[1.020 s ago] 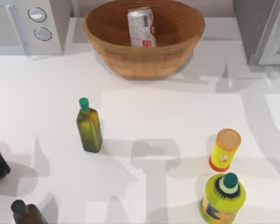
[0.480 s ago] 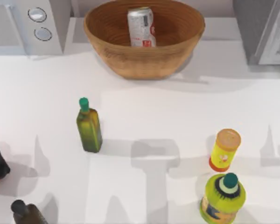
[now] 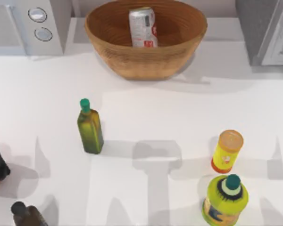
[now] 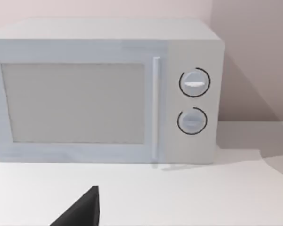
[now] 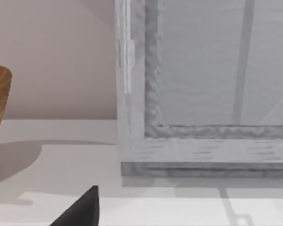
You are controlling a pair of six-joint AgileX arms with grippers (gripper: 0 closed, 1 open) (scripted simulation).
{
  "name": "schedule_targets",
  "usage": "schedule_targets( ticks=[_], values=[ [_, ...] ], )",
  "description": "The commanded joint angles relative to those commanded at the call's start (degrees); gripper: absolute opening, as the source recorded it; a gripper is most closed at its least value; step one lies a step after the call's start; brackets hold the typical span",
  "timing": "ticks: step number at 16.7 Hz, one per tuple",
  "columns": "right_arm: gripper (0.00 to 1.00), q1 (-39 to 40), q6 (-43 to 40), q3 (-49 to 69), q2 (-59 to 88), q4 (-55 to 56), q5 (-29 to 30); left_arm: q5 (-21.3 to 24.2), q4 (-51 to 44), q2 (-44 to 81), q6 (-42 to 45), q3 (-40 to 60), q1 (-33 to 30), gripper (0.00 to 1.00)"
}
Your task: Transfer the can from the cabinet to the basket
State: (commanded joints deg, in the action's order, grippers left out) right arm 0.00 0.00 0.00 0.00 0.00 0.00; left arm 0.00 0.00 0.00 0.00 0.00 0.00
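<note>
The right gripper sits out of the top view; the left one shows at the left edge. Each wrist view catches a dark finger tip — the left gripper's [image 4: 82, 209] low over the white table [image 3: 179, 117] facing the microwave [image 4: 104, 89], the right gripper's [image 5: 82, 209] low before the cabinet [image 5: 203, 94]. Whether either pair of fingers is apart or together I cannot tell.

On the table, the can [image 3: 143, 27] lies inside the basket [image 3: 146, 61] at the far edge, between the microwave at the left and the cabinet at the right. Nearer stand a green bottle [image 3: 89, 127], a yellow tube with an orange lid [image 3: 227, 151] and, just beside it, a lime-green bottle [image 3: 225, 200]. A dark bottle [image 3: 26, 214] stands at the near left corner. Behind everything — a plain pinkish wall [image 5: 52, 56].
</note>
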Motion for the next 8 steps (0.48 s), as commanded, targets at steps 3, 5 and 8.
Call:
schedule_targets(
  ticks=[3,5,8],
  values=[
    [1.0,-0.48,0.03,0.44,0.92,0.77,-0.48,0.0,0.0,0.0,0.0,0.0,0.0,1.0],
    [1.0,-3.22,0.14,1.76,4.0,3.82,-2.98,0.0,0.0,0.0,0.0,0.0,0.0,1.0],
    [1.0,-10.12,0.37,4.55,13.09,11.94,-9.62,0.0,0.0,0.0,0.0,0.0,0.0,1.0]
  ],
)
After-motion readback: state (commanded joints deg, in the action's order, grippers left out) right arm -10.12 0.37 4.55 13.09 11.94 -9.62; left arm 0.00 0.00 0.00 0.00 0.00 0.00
